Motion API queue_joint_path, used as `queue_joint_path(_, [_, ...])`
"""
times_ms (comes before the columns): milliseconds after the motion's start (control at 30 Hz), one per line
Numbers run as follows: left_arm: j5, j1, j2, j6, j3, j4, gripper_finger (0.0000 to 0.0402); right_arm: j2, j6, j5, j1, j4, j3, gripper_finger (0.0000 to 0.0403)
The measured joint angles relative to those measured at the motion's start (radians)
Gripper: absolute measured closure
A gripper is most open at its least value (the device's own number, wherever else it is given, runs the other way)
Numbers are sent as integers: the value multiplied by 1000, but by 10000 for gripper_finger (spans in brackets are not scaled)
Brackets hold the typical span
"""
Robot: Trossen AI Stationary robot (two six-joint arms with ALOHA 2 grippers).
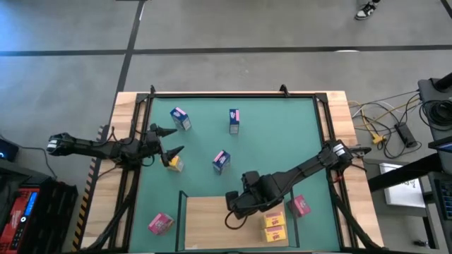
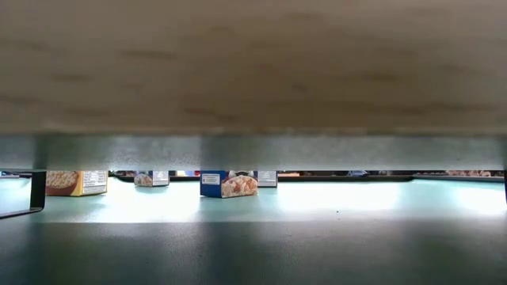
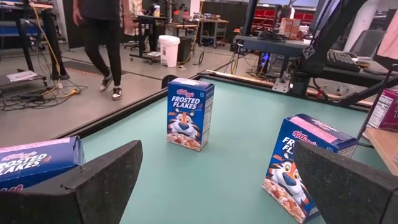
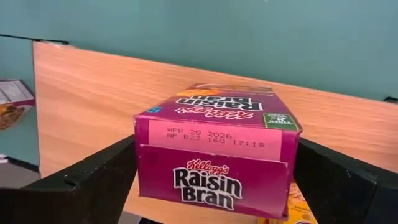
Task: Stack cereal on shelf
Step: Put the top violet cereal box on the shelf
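Right wrist view, right gripper [image 4: 214, 177] wide around pink cereal box [image 4: 217, 146], over shelf [image 4: 87, 93].

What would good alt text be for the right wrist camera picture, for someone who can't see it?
A pink Raisin Bran cereal box sits between the right gripper's open dark jaws, over the light-wood shelf board. Green mat lies beyond the board, and a yellow box corner shows just below the pink one.

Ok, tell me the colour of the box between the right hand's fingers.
Pink box, clearest in the right wrist view.
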Motion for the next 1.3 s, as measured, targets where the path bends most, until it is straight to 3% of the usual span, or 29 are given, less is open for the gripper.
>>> queue_joint_path(533, [0,0,2,0,0,0,3,38,-7,-71,4,62,5,21])
queue_joint_path(1000, [0,0,3,0,0,0,3,40,0,-75,16,59,46,21])
queue_joint_path(1300, [0,0,3,0,0,0,3,40,-94,-46,15,44,47,21])
